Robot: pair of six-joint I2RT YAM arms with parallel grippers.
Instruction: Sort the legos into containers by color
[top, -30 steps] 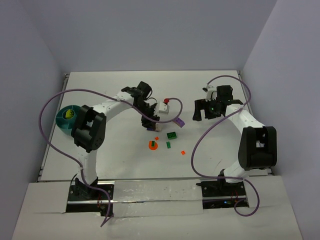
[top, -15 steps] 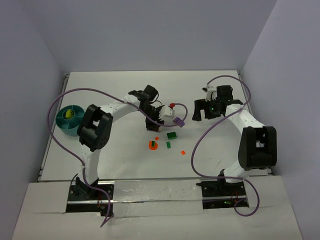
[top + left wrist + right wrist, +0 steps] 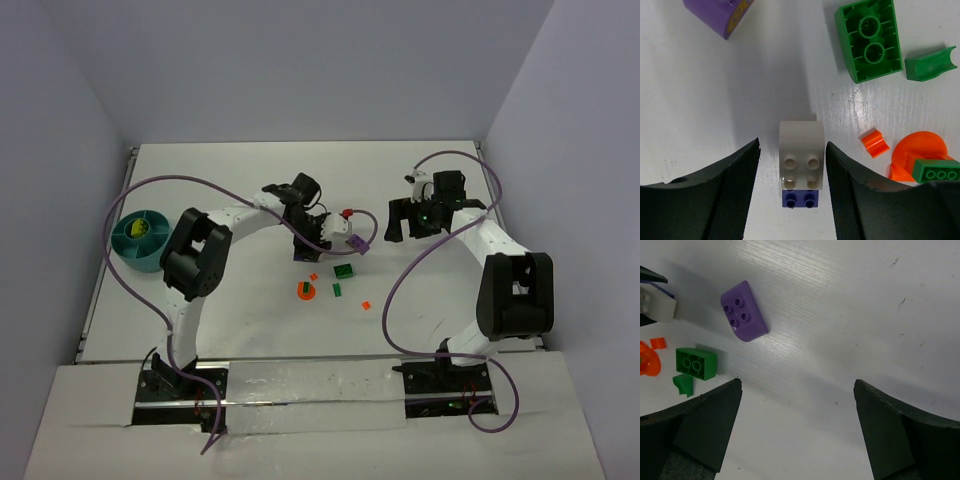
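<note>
My left gripper (image 3: 793, 143) is open and low over the table, its jaws either side of a white brick (image 3: 801, 154) with a small dark blue piece (image 3: 800, 199) at its near end; gaps show on both sides. A purple brick (image 3: 717, 15), a dark green brick (image 3: 870, 39), a green curved bit (image 3: 930, 62), a small orange bit (image 3: 875, 142) and an orange round piece (image 3: 920, 152) carrying a green flat bit (image 3: 936, 170) lie around. My right gripper (image 3: 797, 382) is open and empty over bare table, right of the purple brick (image 3: 744, 317). The teal bowl (image 3: 128, 252) holds a lime piece (image 3: 138, 229).
The bowl stands at the far left edge of the table, well away from the bricks near the middle (image 3: 344, 270). Another small orange bit (image 3: 366, 304) lies nearer the front. Purple cables loop over both arms. Walls close the table on the left, back and right.
</note>
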